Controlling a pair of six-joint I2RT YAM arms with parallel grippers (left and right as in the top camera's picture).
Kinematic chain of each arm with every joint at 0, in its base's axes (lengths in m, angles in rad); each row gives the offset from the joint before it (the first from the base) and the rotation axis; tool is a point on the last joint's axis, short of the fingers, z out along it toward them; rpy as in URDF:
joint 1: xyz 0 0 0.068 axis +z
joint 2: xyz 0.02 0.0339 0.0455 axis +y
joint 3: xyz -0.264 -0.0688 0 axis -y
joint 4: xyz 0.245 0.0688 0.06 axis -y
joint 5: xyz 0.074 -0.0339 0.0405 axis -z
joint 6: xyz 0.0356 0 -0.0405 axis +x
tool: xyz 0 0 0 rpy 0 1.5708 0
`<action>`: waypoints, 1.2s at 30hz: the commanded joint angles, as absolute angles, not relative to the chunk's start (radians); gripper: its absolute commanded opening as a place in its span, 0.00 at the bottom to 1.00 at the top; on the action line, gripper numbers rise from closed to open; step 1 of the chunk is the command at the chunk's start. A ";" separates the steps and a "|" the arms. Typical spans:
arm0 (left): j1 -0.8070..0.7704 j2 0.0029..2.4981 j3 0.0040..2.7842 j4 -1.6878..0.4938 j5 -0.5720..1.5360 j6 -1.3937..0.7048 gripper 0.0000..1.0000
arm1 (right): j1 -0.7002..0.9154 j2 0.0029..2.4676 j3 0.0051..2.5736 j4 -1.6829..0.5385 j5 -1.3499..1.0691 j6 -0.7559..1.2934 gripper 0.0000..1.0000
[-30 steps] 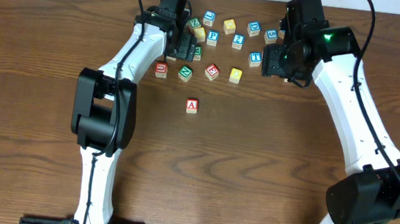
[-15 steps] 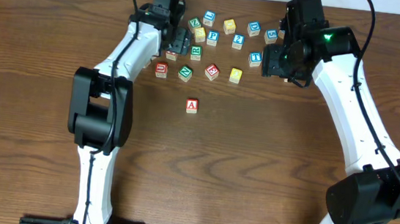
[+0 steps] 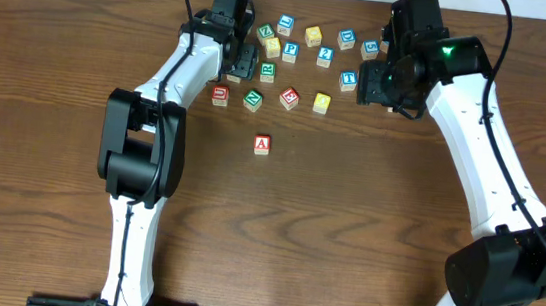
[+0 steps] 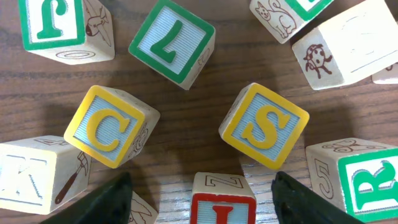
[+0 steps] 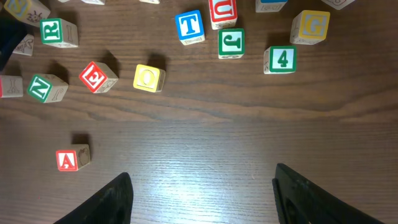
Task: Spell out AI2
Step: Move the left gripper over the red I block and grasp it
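Red-lettered wood, the I cube sat between the left gripper's fingers. They were spread wide, with a gap on each side, and gripped nothing. Just beyond the tips lay a yellow C, a yellow S and a green 7. The right gripper hung wide open and empty, with the red A cube alone out past one finger. The blue 2 cube lay between both grippers.

On the tabletop, the A cube sits alone, nearer my bases than the scattered cubes. The 2 cube lies among those, between my two arms. The I cube lies between the fingers of my left pincer. In the left wrist view, the C cube lies to its left and the S cube to its right.
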State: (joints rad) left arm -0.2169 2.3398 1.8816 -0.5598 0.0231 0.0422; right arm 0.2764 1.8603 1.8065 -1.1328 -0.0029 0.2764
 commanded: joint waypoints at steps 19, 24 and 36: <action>-0.215 2.386 1.869 -0.581 0.018 0.048 0.47 | 0.271 1.851 1.829 -1.134 0.020 0.264 0.68; -0.215 2.384 1.871 -0.581 0.018 0.048 0.42 | 0.271 1.851 1.829 -1.134 0.020 0.264 0.68; -0.216 2.218 1.871 -0.594 0.018 0.016 0.37 | 0.271 1.851 1.829 -1.120 0.020 0.264 0.70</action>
State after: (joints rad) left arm -0.2169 2.3436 1.8721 -0.5869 0.0231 0.0452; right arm 0.2764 1.8603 1.8065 -1.1278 0.0082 0.2764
